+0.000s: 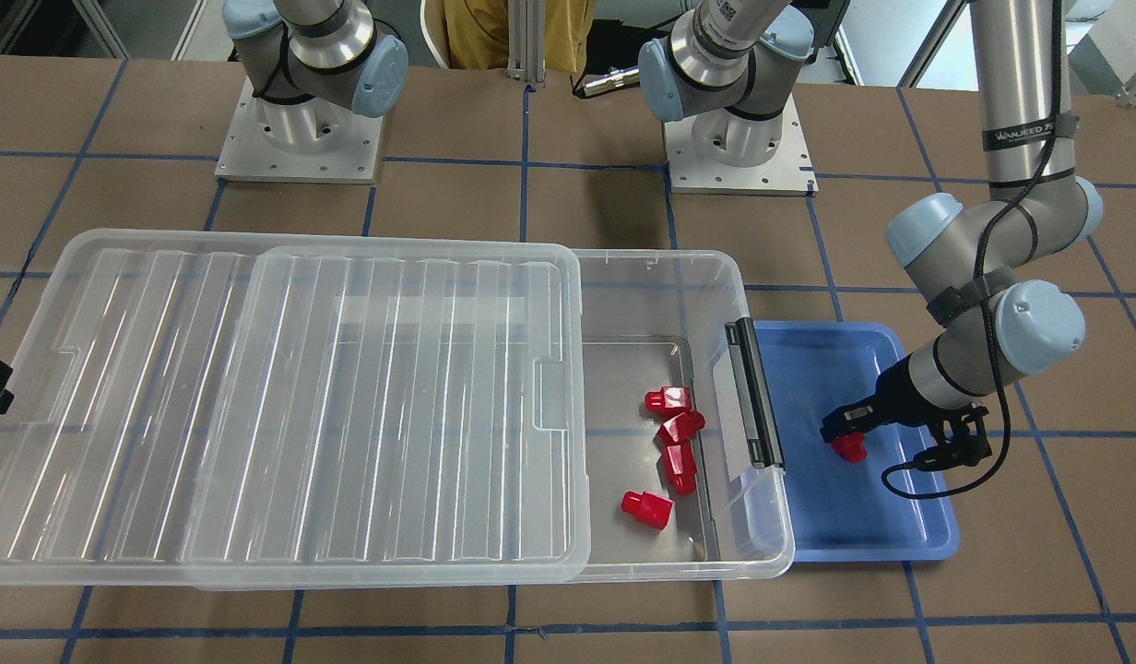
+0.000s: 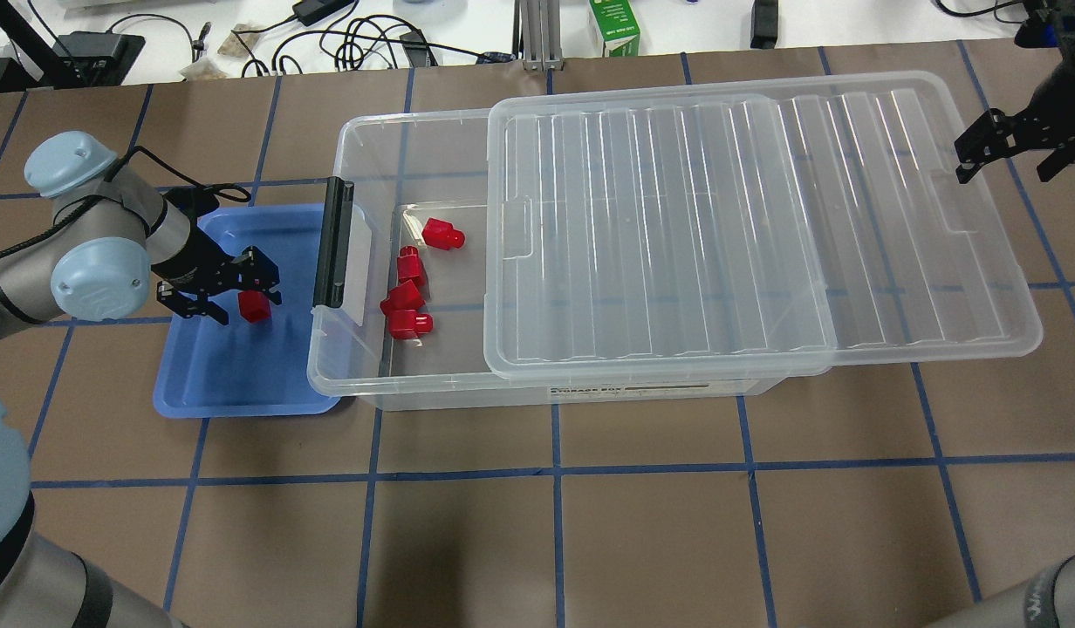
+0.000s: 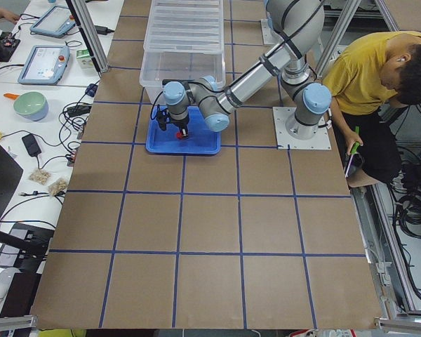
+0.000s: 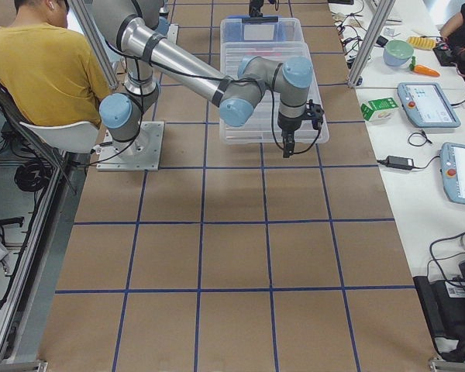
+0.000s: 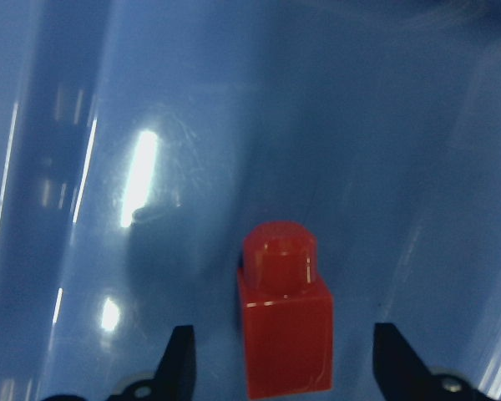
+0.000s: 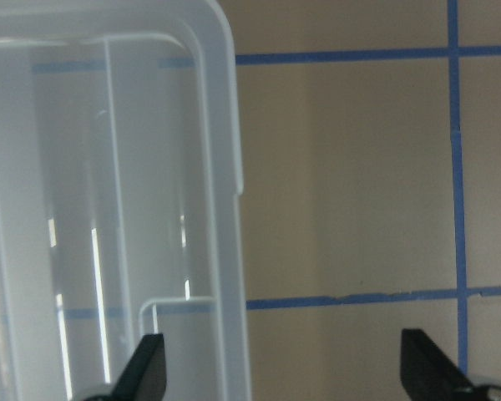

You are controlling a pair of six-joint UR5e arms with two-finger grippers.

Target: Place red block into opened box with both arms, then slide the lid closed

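In the blue tray (image 1: pixel 900 516) a red block (image 1: pixel 849 449) lies on its side, and my left gripper (image 1: pixel 843 432) is low over it. The left wrist view shows this gripper (image 5: pixel 285 347) open, one finger on each side of the block (image 5: pixel 284 326), neither touching it. Several more red blocks (image 2: pixel 407 288) lie inside the clear box (image 2: pixel 363 131), close to its black latch bar (image 2: pixel 332 240). The ribbed lid (image 2: pixel 747 227) covers most of the box and overhangs its far end. My right gripper (image 2: pixel 1009 161) hovers open at that overhanging edge (image 6: pixel 221 209) and holds nothing.
The blue tray (image 2: pixel 232 384) sits against the latch end of the box. Both arm bases (image 1: pixel 301 138) (image 1: pixel 739 138) are bolted to the table behind the box. A seated person in a yellow shirt (image 3: pixel 372 70) is beside the robot. Cables and a green carton (image 2: pixel 620 26) lie beyond the table's far edge.
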